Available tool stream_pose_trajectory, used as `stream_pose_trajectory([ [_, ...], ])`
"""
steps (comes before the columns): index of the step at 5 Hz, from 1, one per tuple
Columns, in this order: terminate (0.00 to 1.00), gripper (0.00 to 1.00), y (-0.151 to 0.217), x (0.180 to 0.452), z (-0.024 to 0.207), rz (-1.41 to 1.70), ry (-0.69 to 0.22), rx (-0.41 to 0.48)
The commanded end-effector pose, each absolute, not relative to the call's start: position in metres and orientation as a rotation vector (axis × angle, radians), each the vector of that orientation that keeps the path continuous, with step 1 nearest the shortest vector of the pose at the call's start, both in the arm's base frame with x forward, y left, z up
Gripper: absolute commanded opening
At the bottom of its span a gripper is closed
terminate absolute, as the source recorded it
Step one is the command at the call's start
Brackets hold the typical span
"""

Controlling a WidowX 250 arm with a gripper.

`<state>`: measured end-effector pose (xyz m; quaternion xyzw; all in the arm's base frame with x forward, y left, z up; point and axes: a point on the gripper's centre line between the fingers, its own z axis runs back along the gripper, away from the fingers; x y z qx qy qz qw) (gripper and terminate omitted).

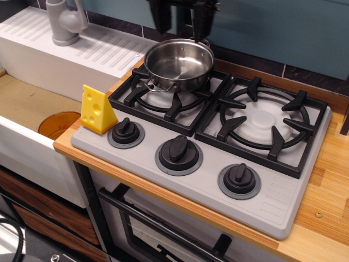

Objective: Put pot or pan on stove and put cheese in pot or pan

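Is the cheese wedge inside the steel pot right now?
No, the cheese wedge stands on the stove's front left corner, apart from the empty pot.
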<state>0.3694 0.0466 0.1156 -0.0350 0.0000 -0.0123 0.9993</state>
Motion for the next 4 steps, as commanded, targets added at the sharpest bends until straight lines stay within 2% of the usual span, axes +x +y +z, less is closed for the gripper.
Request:
stream_pose_trajectory([
  [1,0.00,1.00,0.051,0.377,0.152,-0.021,-0.100,-0.045],
  [2,0.00,1.00,0.046,0.364,0.161,-0.037,-0.124,0.073],
  [3,0.00,1.00,0.044,0.350,0.178,-0.056,-0.144,0.150],
  [4,0.00,1.00,0.044,0.339,0.180,-0.070,-0.177,0.158],
])
